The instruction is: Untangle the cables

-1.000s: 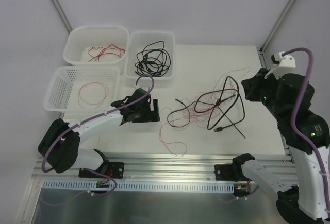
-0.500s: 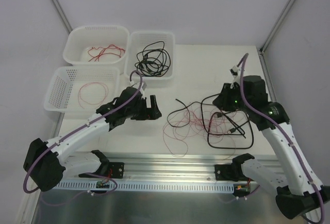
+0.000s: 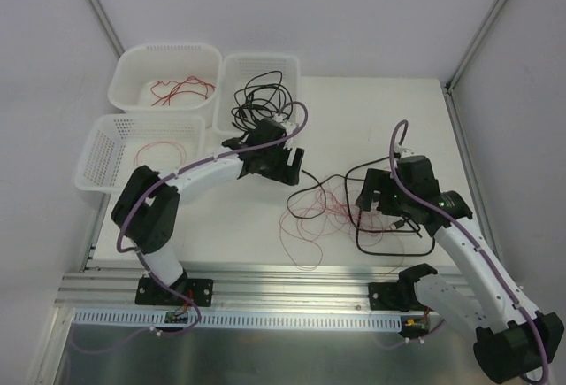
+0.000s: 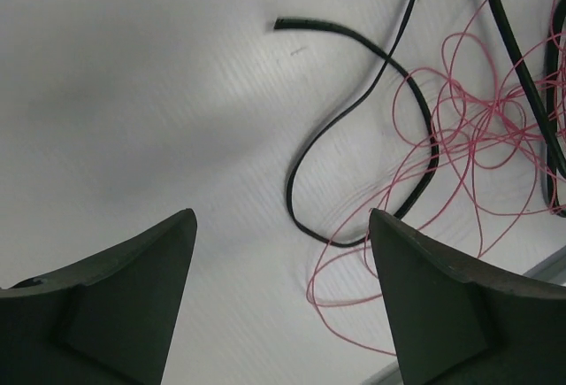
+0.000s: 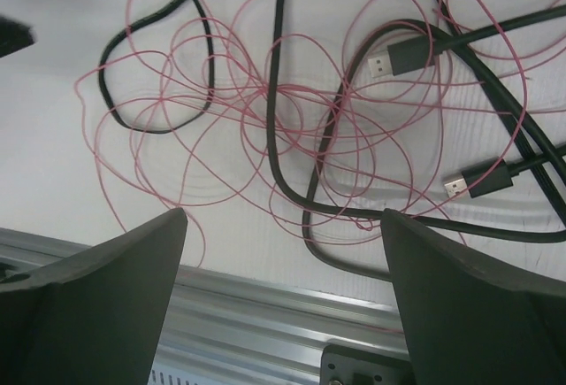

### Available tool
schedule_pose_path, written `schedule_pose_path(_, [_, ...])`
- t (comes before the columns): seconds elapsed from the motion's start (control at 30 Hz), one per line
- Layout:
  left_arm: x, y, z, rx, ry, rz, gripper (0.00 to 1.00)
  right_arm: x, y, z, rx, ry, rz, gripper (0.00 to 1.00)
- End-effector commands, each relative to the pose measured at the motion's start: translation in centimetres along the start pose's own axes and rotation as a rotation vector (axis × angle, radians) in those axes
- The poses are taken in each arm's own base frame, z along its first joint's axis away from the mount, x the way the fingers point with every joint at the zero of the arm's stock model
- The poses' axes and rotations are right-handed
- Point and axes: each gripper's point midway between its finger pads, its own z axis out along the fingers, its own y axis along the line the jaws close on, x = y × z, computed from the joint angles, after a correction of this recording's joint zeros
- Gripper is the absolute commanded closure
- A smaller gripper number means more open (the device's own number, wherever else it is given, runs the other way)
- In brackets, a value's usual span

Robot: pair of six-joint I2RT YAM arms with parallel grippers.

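Observation:
The cables lie in a loose tangle on the white table: thin red wires looped through thicker black cables. In the right wrist view the red wires cross a black cable, and two USB plugs lie free. My right gripper hovers open over the tangle, holding nothing. My left gripper is open above the tangle's left edge, where a black cable with a bare end curls beside red wires.
Three white baskets stand at the back left: one with red wires, one with a black cable, one with a red loop. An aluminium rail runs along the table's near edge.
My right gripper came down and opened, and the black cable it held up now lies on the table. My left arm swung right and away from me to the tangle's left edge.

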Motion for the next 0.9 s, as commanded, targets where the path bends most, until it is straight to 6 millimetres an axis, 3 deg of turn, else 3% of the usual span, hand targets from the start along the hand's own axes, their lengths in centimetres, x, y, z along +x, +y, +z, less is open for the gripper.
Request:
schedule_pose_path(0.0, [-3.5,-1.3,1.2,0.078,-0.042,0.251,0.22,-1.6,2.0,-1.5,-0.093,-0.111,-0.008,0.03])
schedule_pose_path(0.13, [-3.9,-2.9,3.8,0.145,-0.007,0.334,0.27,-1.0,2.2,-2.2,-0.118,-0.13,-0.017,0.01])
schedule_pose_path(0.2, [-3.4,-3.9,4.5,0.177,0.008,0.417,0.3,-0.8,2.1,-2.5,-0.121,-0.139,-0.016,0.01])
schedule_pose_path(0.37, [-3.0,-5.0,6.5,0.19,0.027,0.506,0.46,0.1,1.7,-2.9,-0.124,-0.143,-0.006,0.01])
schedule_pose_path(0.5, [-2.5,-6.1,7.8,0.214,0.042,0.547,0.49,0.7,1.2,-3.3,-0.116,-0.147,-0.002,0.0])
schedule_pose_path(0.87, [-1.7,-5.6,11.2,0.155,0.082,0.584,0.61,1.5,0.7,-3.9,-0.109,-0.15,-0.003,0.01])
